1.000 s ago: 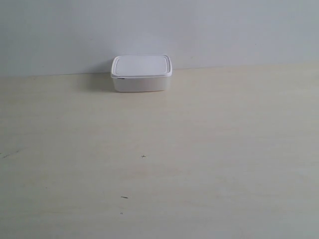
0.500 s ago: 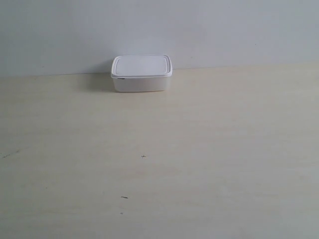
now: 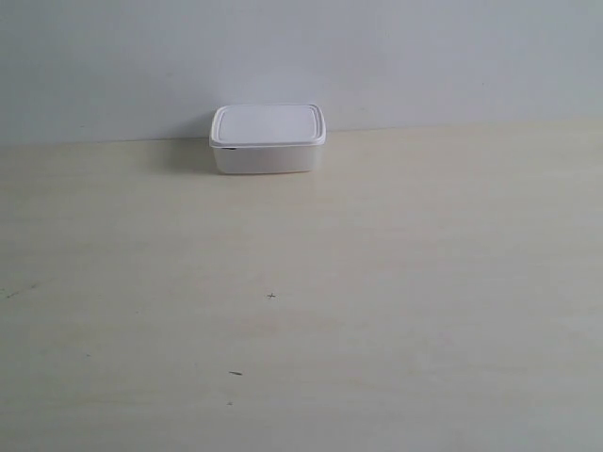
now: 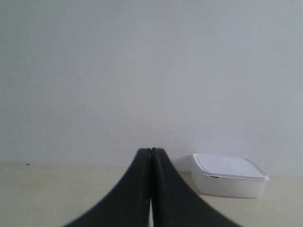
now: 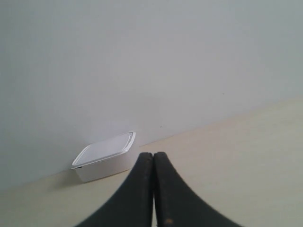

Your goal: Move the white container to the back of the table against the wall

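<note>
The white container [image 3: 268, 139], a shallow lidded box, stands at the back of the cream table [image 3: 377, 282], right by the grey-white wall [image 3: 377, 56]. No arm shows in the exterior view. In the left wrist view my left gripper [image 4: 150, 152] is shut with nothing in it, well short of the white container [image 4: 229, 175]. My right gripper [image 5: 153, 156] is also shut and empty, with the white container [image 5: 105, 156] farther off, against the wall [image 5: 165, 61].
A few tiny dark specks [image 3: 271, 296] mark the tabletop in front of the container. A faint dark mark [image 3: 11, 294] lies near the exterior view's left edge.
The container has not moved. The faint dark mark near the exterior view's left edge looks the same.
</note>
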Controlling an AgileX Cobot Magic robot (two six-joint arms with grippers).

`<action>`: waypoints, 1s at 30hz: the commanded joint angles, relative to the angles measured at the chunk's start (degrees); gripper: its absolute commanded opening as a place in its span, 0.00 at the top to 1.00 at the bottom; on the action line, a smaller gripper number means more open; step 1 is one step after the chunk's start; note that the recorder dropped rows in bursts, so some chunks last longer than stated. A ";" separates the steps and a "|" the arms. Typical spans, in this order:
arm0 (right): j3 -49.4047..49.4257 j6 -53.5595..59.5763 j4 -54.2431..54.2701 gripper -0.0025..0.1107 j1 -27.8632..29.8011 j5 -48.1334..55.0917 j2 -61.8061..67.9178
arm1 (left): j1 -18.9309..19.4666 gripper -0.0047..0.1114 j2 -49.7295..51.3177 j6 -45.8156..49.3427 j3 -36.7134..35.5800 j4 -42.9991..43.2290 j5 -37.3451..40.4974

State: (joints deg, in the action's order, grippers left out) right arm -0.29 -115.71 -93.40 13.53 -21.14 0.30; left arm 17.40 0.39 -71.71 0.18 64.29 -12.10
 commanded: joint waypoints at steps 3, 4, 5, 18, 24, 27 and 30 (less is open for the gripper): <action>0.29 0.09 0.13 0.98 0.43 -0.24 -0.30 | 0.17 0.96 -0.39 0.26 -0.18 -0.02 0.18; 0.29 0.09 0.13 0.98 0.43 -0.24 -0.30 | 0.17 0.96 -0.39 0.26 -0.18 -0.02 0.18; 0.29 0.09 0.13 0.98 0.43 -0.24 -0.30 | 0.17 0.96 -0.39 0.26 -0.18 -0.02 0.18; 0.29 0.09 0.13 0.98 0.43 -0.24 -0.30 | 0.17 0.96 -0.39 11.33 -0.18 -29.75 7.24; 0.29 0.09 0.13 0.98 0.43 -0.24 -0.30 | 0.17 0.96 -0.39 46.77 -0.18 -53.00 16.34; 0.29 0.09 0.13 0.98 0.43 -0.24 -0.30 | 0.17 0.96 -0.39 65.68 -0.18 -66.20 19.18; 0.29 0.09 0.13 0.98 0.43 -0.24 -0.30 | 0.17 0.96 -0.39 79.30 -0.18 -76.02 22.17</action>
State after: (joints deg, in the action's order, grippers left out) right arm -0.29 -115.71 -93.40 13.53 -21.14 0.30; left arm 17.40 0.39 -5.68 0.18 -1.72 7.31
